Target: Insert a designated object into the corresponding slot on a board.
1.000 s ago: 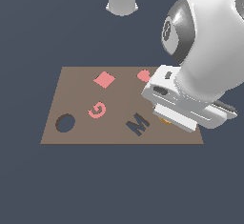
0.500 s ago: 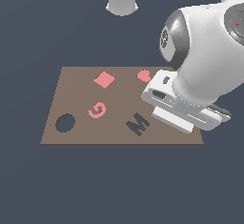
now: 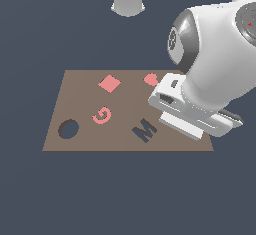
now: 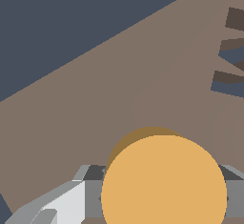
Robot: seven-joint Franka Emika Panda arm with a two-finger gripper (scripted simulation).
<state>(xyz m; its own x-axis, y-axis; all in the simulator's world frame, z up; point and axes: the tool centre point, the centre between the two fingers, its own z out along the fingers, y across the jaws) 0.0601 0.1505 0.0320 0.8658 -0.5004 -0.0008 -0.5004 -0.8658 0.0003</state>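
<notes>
Wrist view shows the grey gripper [image 4: 157,194] clamped on the flat orange-yellow round disc [image 4: 164,182], held above the flat brown rectangular board [image 4: 95,113]. Exterior view has the white arm [image 3: 215,64] over the board's right end, well apart from the dark round hole [image 3: 68,129] near the left edge.

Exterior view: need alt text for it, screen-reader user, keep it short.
A large white robot arm hangs low over the exterior view's right end of a flat brown board; its gripper is visible below the wrist. The board carries a pink diamond, a pink G, a dark M cutout and an empty round hole near its left end.
</notes>
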